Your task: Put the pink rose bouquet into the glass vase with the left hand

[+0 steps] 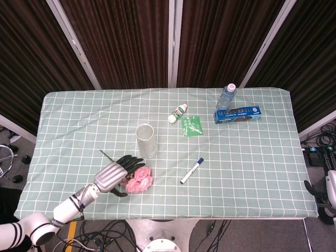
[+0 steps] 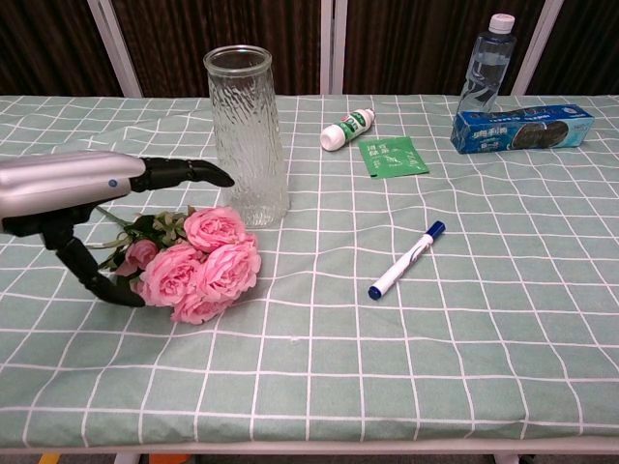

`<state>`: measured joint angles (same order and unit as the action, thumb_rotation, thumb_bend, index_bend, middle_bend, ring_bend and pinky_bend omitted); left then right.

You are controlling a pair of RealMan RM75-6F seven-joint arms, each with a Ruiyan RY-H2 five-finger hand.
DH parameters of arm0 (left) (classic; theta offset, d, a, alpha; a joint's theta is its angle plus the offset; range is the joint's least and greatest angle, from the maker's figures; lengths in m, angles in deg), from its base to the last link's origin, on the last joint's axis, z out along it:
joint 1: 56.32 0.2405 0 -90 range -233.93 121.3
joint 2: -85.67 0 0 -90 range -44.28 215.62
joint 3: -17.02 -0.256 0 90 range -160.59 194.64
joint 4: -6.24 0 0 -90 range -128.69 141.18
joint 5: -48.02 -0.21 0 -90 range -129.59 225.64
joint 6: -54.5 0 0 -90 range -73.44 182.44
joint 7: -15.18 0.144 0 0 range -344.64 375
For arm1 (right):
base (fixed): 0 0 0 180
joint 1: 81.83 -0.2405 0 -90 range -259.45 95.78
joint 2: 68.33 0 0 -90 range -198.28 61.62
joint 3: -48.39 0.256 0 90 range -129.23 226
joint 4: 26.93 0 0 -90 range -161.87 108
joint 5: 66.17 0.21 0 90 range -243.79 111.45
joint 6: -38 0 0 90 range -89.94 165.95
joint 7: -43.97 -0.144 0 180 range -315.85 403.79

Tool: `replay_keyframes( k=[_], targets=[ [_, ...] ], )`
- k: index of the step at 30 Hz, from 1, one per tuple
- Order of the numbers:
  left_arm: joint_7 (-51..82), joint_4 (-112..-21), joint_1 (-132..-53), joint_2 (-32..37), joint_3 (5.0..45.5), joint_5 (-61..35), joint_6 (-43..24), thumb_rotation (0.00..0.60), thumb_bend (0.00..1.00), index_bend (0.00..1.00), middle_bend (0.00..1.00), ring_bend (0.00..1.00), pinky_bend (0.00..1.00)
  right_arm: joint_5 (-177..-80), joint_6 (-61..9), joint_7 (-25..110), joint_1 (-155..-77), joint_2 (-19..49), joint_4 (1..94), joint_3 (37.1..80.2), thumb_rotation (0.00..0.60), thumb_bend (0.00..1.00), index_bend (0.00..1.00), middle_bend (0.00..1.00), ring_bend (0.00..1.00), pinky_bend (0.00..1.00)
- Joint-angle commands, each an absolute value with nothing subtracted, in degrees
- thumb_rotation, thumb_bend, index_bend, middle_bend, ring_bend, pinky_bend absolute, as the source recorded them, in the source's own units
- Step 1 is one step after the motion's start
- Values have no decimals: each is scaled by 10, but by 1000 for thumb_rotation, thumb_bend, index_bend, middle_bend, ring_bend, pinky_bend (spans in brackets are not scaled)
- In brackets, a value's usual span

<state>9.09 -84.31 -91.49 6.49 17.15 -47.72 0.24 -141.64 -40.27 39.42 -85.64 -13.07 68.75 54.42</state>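
Pink rose bouquet [image 2: 198, 266] under open-fingered left hand [image 2: 92, 193], ungrasped

print on the blue box [image 2: 522, 129], green packet [image 2: 392, 157] and small bottle [image 2: 347, 130], none readable

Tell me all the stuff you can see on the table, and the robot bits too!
pink rose bouquet: one, pink with green leaves, near left, lying down
glass vase: one, clear, upright behind the bouquet
marker pen: one, white and blue, centre
green packet: one, behind the pen
small white bottle: one, green label, lying down
water bottle: one, clear, far right
blue box: one, far right
tablecloth: one, green checked
left hand: one, silver and black, open over the bouquet
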Motion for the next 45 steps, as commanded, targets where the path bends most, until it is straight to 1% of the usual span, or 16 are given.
replay_keyframes(
  k=[1,9,21,28,34,36,37,39,41,44,45],
  targets=[
    [92,-832,-924,56,173,-462,18,600,0,0,0,0,40,-1417,-404,394,-856,-131,687,544,600,196,0,0,0,0],
    [91,-826,-948,53,173,-429,59,600,0,0,0,0,57,-1415,-397,392,-858,-128,682,544,600,196,0,0,0,0],
    [91,-848,-988,60,177,-403,109,600,0,0,0,0,62,-1411,-388,373,-858,-119,661,543,600,197,0,0,0,0],
    [91,-834,-1007,53,175,-386,135,600,0,0,0,0,67,-1410,-388,362,-856,-115,649,543,600,196,0,0,0,0],
    [99,-833,-1013,47,174,-379,137,600,0,0,0,1,179,-1407,-381,358,-857,-112,642,542,600,196,0,0,0,0],
    [103,-833,-1012,44,174,-378,131,600,0,0,4,32,209,-1407,-380,358,-858,-111,641,542,600,197,0,0,0,0],
    [104,-833,-1012,41,175,-377,127,600,0,0,18,58,225,-1407,-379,358,-858,-110,641,542,600,197,0,0,0,0],
    [108,-829,-1011,36,175,-378,119,600,0,2,46,75,254,-1406,-377,357,-858,-110,640,542,600,197,0,0,0,0],
    [111,-822,-1010,30,174,-375,116,600,0,26,68,84,278,-1405,-378,357,-858,-110,640,542,600,197,0,0,0,0],
    [110,-816,-1006,22,174,-372,107,600,0,127,129,139,317,-1405,-381,356,-856,-111,640,543,600,197,0,0,0,0],
    [111,-814,-1004,19,173,-376,100,600,0,183,149,159,335,-1404,-381,356,-855,-112,639,543,600,197,0,0,0,0]
  ],
)
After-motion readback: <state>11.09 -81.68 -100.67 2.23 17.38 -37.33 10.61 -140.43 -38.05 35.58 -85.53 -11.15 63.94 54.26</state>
